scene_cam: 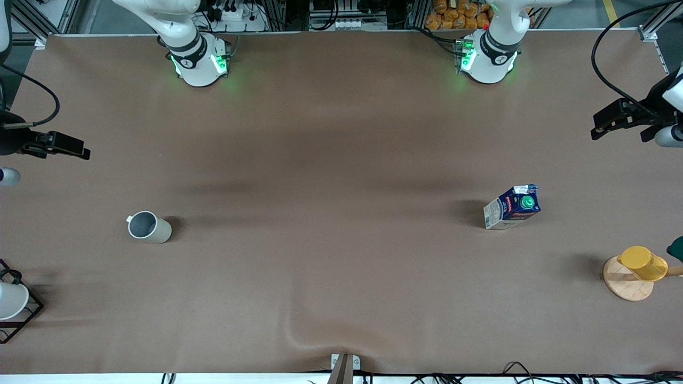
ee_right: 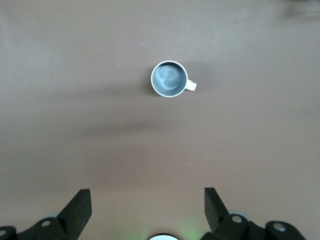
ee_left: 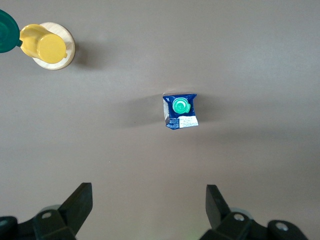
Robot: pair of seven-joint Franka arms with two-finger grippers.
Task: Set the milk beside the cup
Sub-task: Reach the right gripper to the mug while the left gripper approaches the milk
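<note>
The milk, a dark blue carton with a green cap, stands upright on the brown table toward the left arm's end; it also shows in the left wrist view. The cup, a pale grey-beige mug with a small handle, stands upright toward the right arm's end and also shows in the right wrist view. My left gripper is open and empty, high over bare table, apart from the milk; it shows at the front view's edge. My right gripper is open and empty, high over bare table, apart from the cup.
A yellow cup hangs on a round wooden stand at the left arm's end, with a dark green thing beside it. A white cup sits in a black wire rack at the right arm's end.
</note>
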